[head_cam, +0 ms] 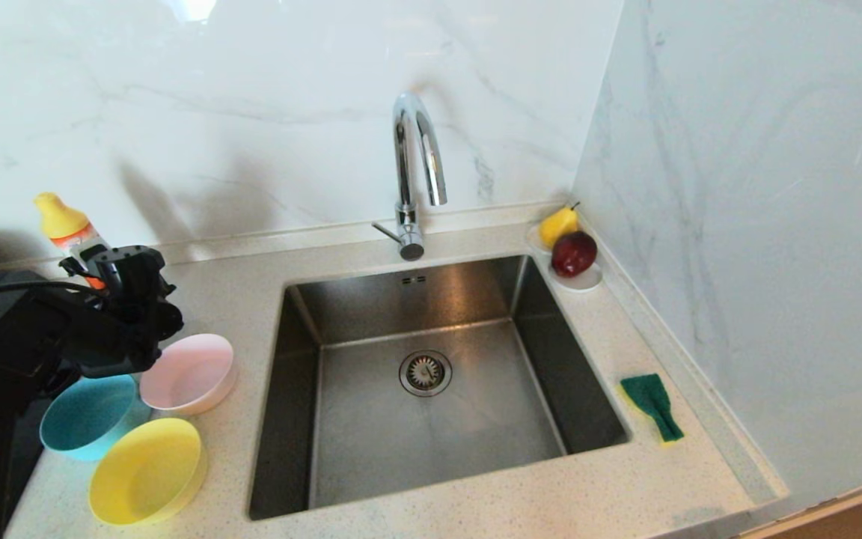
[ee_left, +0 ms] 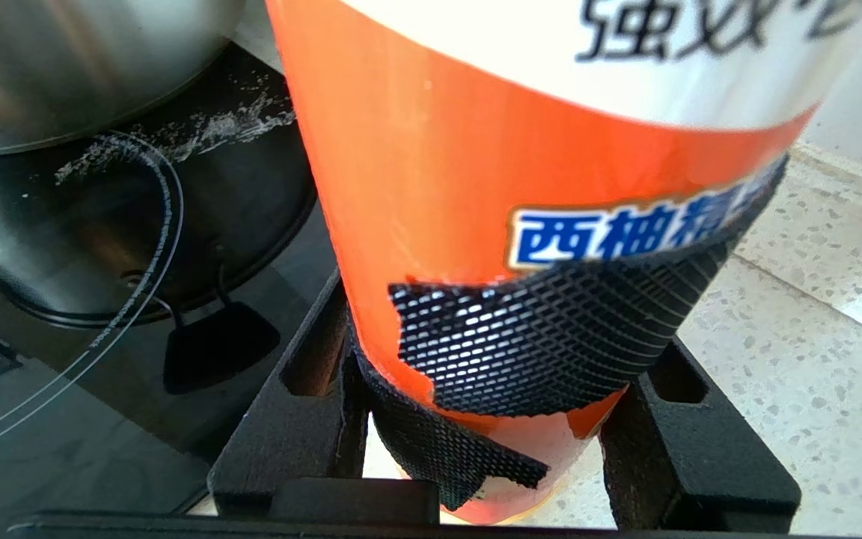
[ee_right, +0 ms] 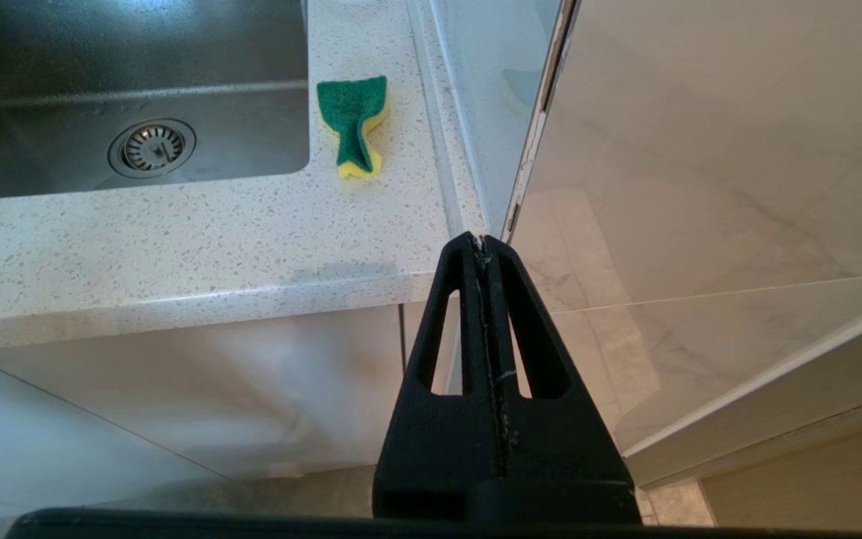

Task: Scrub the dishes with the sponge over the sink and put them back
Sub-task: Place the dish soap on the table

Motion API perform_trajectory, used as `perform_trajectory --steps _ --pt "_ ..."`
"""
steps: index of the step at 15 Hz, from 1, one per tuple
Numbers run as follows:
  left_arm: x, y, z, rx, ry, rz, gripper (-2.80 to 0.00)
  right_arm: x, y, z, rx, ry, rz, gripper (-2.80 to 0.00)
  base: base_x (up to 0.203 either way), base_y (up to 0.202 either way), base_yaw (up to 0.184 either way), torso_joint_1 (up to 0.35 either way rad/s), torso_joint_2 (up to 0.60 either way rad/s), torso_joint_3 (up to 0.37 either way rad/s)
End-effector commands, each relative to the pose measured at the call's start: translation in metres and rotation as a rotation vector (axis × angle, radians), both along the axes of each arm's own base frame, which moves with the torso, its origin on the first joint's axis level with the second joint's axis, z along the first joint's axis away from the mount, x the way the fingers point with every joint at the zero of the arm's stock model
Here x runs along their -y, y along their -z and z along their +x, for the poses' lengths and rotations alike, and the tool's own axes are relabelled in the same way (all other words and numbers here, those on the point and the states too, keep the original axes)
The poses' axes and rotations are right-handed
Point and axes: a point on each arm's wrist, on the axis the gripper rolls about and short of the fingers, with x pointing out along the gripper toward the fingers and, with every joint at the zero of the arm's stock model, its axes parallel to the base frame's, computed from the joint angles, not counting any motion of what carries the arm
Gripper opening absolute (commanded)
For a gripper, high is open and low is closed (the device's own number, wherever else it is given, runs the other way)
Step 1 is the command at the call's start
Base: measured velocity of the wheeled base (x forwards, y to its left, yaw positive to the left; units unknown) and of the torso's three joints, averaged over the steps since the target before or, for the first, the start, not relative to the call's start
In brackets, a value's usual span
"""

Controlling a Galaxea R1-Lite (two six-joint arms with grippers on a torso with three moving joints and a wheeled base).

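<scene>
The left hand (ee_left: 476,419) was clamped on the orange detergent bottle (ee_left: 491,224) beside the steel pot (ee_left: 64,67). The sponge (head_cam: 652,405) lay crumpled, lengthwise along the sink's (head_cam: 431,374) right edge; the right hand (ee_right: 485,247) was closed.

A detergent bottle (head_cam: 72,232) with a yellow cap is standing on the speckled countertop (head_cam: 236,284) at the back left, its orange body (ee_left: 431,195) wearing a band of black mesh tape (ee_left: 551,337). Beside it a steel pot (ee_left: 64,67) is sitting on a black glass cooktop (ee_left: 87,337). Over in the far right corner, a white saucer (head_cam: 584,281) is carrying a yellow pear (head_cam: 557,224) and a dark red apple (head_cam: 573,253), touching. Marble walls (head_cam: 251,105) are closing in the back and right.
</scene>
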Motion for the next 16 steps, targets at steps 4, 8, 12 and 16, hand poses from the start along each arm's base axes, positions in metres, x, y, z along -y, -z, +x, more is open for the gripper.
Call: perform_trajectory --steps 4,8,12,16 --pt "-0.001 -0.010 0.007 0.042 -0.009 0.018 -2.80 0.000 0.000 0.000 0.001 -0.001 0.000 -2.80 0.000 0.000 0.000 0.000 0.00 0.000" --pt "-0.002 -0.002 0.010 0.032 -0.014 0.016 -2.80 0.000 0.000 0.000 0.001 -0.001 0.000 -2.80 0.000 0.000 0.000 0.000 0.00 0.000" --pt "-0.002 0.006 0.012 0.022 -0.015 0.010 -2.80 0.000 0.000 0.000 0.001 -0.001 0.000 -2.80 0.000 0.000 0.000 0.000 0.00 0.000" --pt "-0.003 0.001 0.011 0.029 -0.041 0.014 -2.80 0.000 0.000 0.000 0.001 -0.001 0.000 -2.80 0.000 0.000 0.000 0.000 0.00 0.000"
